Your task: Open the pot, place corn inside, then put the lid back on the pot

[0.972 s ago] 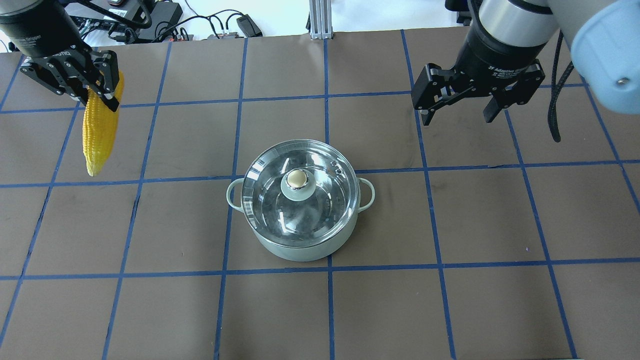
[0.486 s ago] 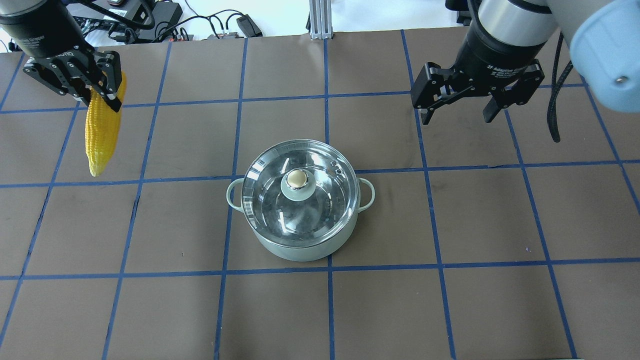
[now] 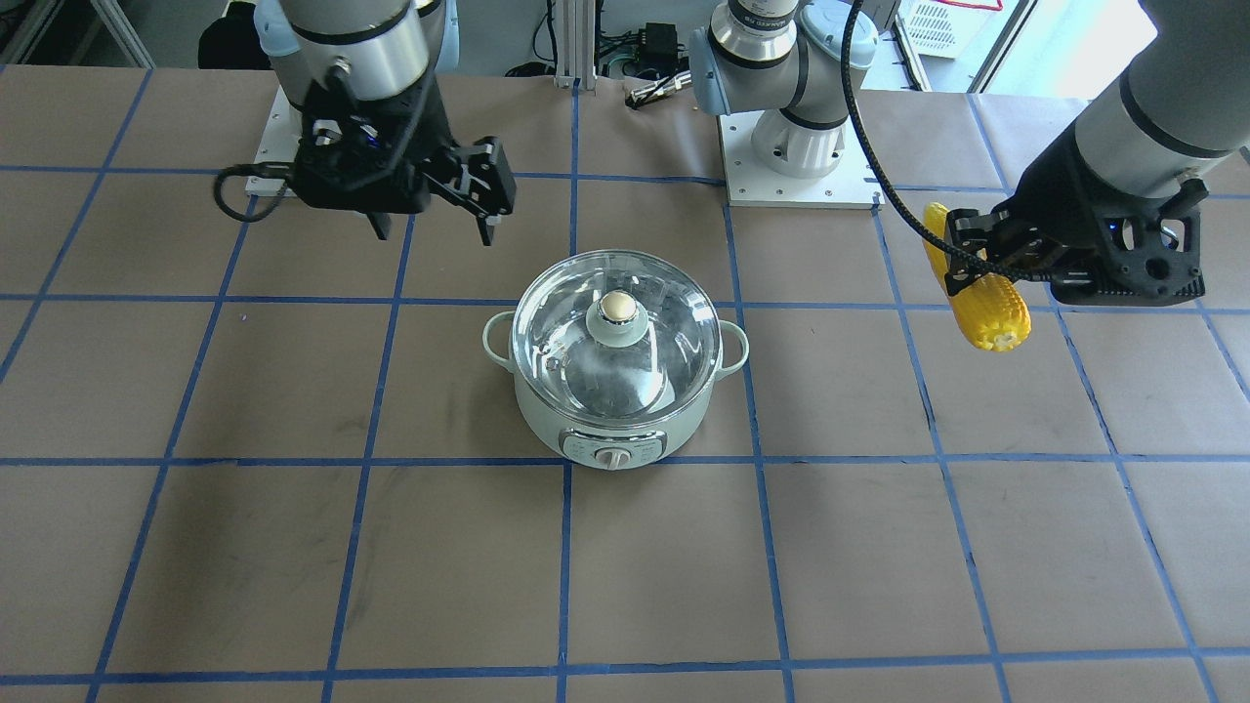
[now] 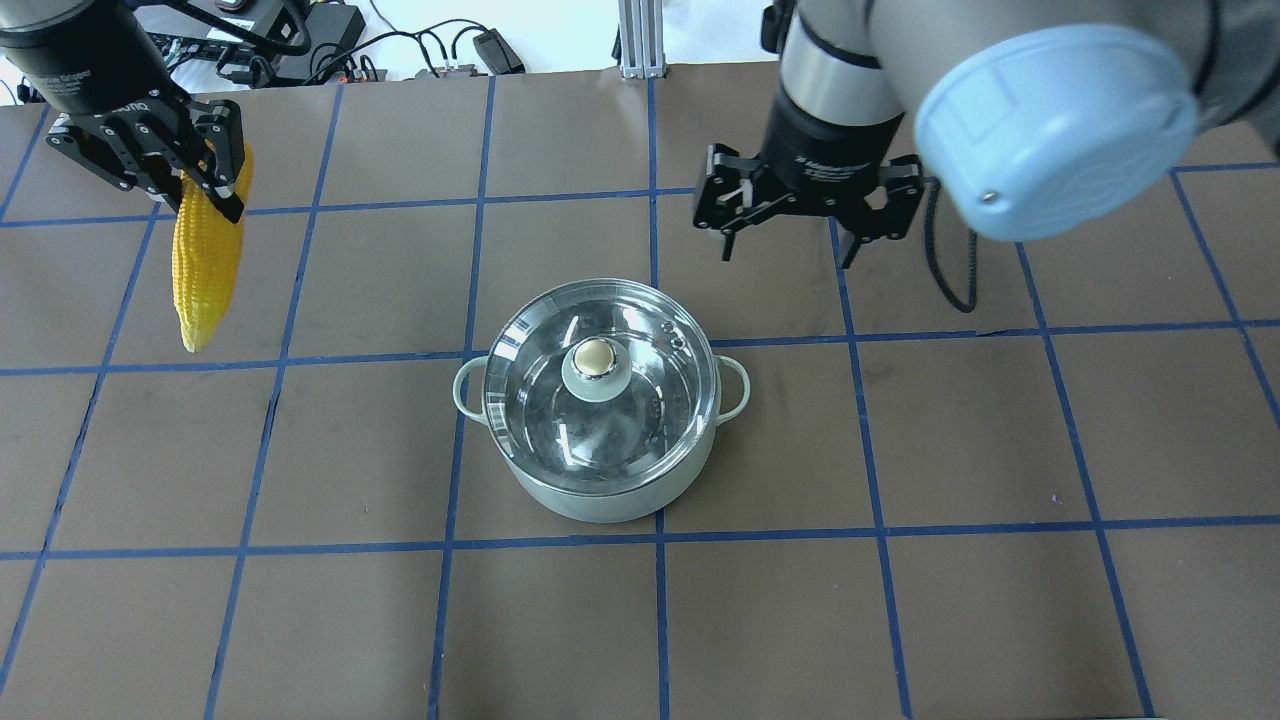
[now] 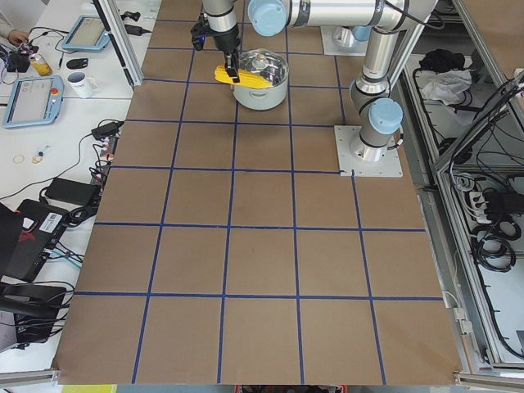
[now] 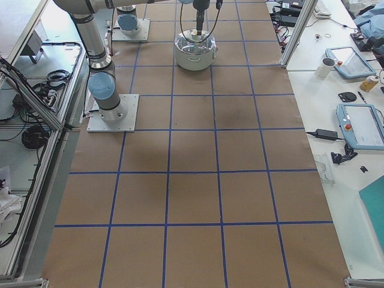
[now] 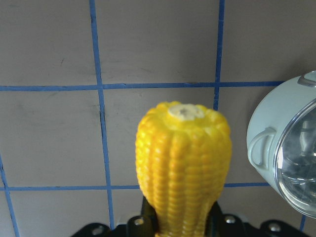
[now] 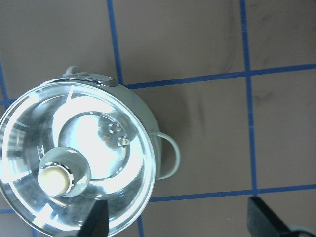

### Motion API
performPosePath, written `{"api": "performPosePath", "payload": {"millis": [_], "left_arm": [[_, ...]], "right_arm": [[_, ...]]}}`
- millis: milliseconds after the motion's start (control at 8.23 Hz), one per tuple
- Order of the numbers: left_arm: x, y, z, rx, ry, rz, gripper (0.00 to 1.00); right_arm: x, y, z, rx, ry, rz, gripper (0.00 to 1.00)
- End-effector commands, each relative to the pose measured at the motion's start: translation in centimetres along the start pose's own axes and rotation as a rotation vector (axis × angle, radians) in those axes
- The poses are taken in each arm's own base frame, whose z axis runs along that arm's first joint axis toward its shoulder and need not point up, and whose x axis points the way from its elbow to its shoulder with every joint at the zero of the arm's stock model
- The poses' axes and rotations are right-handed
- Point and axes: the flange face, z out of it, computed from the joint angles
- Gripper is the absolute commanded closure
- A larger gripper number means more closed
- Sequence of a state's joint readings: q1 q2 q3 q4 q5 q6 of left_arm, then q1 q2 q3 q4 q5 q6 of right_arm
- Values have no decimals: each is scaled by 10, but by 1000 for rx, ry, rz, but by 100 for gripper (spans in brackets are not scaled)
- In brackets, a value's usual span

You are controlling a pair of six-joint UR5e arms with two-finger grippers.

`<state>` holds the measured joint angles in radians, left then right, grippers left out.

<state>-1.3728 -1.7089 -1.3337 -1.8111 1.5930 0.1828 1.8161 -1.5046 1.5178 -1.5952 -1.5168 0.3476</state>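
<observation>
**Left gripper (image 4: 200,195) grips the corn (image 4: 205,270); right gripper (image 4: 788,250) draws near the pot (image 4: 600,505)**

Left gripper fingers are pinched on one end of the bright yellow corn cob and hold it clear of the brown gridded table (image 4: 1000,430), well out to the left of the pot. The cob hangs at a slant, its kernel rows neat, its free end narrowing to a pale core. At the table's centre stands the pale mint-green pot, a loop handle on each side and its control dial (image 3: 612,457) facing away from the robot. The clear glass lid (image 4: 560,420) sits closed on it, a beige knob (image 4: 593,357) on its green centre base.

The right gripper hangs with its fingers spread wide and empty. Half a second ago it was far out on the right. It has now swung inward to a spot just beyond the pot's far right rim. The corn and the left gripper have barely shifted, and the lid remains on the pot.
</observation>
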Motion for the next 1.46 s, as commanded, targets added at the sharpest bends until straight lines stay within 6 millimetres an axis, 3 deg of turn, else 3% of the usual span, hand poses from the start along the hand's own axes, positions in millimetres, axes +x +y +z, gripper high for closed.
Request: {"api": "performPosePath", "payload": {"millis": [0,243,365,729,1094,1215,1337], "left_arm": [[2,0,0,0,-1,-2,100],[2,0,1,-3,1,0,100],[2,0,1,-3,-1,3,100],[2,-1,7,-13,3,0,100],[4,-1,9,-16,12,-1,100],[5,-1,9,-16,14,0,100],[5,-1,9,-16,14,0,100]], "right_arm": [[-99,6,79,-2,-2,35,0],[-141,30,110,-15,8,-23,0],[-150,36,123,-22,21,-6,0],[-153,31,137,-24,22,-20,7],[-153,28,148,-32,39,-25,9],[-152,28,148,-35,43,-27,15],[-152,30,145,-38,41,-31,31]]}}
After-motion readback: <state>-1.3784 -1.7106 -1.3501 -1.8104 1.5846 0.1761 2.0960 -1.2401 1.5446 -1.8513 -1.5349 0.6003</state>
